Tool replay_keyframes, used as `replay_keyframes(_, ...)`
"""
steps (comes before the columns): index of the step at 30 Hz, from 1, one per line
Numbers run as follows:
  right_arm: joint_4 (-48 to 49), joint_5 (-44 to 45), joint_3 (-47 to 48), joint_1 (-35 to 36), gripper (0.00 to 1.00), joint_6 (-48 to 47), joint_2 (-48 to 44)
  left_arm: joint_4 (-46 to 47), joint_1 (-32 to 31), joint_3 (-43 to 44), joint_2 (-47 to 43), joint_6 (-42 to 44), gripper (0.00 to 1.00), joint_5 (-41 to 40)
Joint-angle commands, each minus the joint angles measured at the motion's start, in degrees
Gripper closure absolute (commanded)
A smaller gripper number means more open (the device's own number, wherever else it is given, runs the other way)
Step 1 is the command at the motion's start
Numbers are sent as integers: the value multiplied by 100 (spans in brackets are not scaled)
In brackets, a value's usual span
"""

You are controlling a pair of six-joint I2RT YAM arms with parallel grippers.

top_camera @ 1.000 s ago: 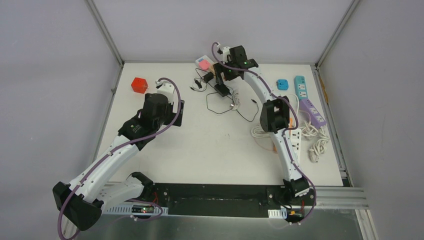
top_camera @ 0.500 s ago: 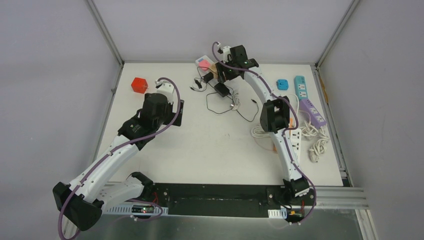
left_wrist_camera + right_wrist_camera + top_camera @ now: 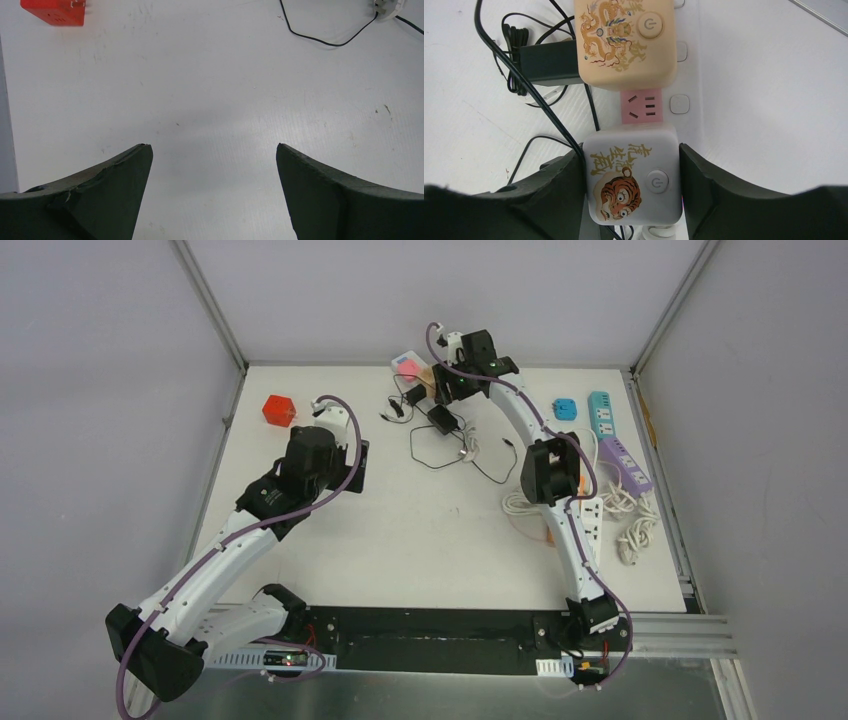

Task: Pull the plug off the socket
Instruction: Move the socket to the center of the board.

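Right gripper (image 3: pixel 631 162) pinches tiger plug (image 3: pixel 634 192), both sides (left gripper (image 3: pixel 214 147) agape).

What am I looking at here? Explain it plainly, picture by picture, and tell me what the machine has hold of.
The left arm and right arm are robot arms bolted at the near edge of a white table. Each ends in a two-finger pincer.

The wide picture looks down from above and behind them. The other two pictures come from cameras on the wrists.

The left pincer is open over bare table and holds nothing. A red cube sits at that picture's top corner.

The right pincer is shut on a white tiger plug, with its fingers against both sides. That plug sits in a white power strip, next to a pink socket and a beige dragon plug.

Black cables and other power strips lie nearby.
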Motion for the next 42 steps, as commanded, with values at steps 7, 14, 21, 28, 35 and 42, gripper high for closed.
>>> replay_keyframes(7,-308,-1090,19,146,87,-339,-409,197,74,4,-108,7,1,29)
replay_keyframes(14,-594,-1554,-867,395,91,-958,-994,199,83,6,-231,-12,1,-21)
replay_keyframes(21,-892,-2030,-2145,812,92,-1787,-1805,235,92,-42,-485,-32,1,-135)
replay_keyframes(28,-1171,-2379,-3547,1334,92,-2710,-2714,293,117,-112,-714,-64,3,68)
replay_keyframes(35,-1199,-2395,-4670,1644,90,-3308,-3460,296,207,-154,-983,-379,4,324)
replay_keyframes(42,-1121,-2153,-5451,1706,86,-3778,-4070,431,233,-579,-1521,-1803,4,1001)
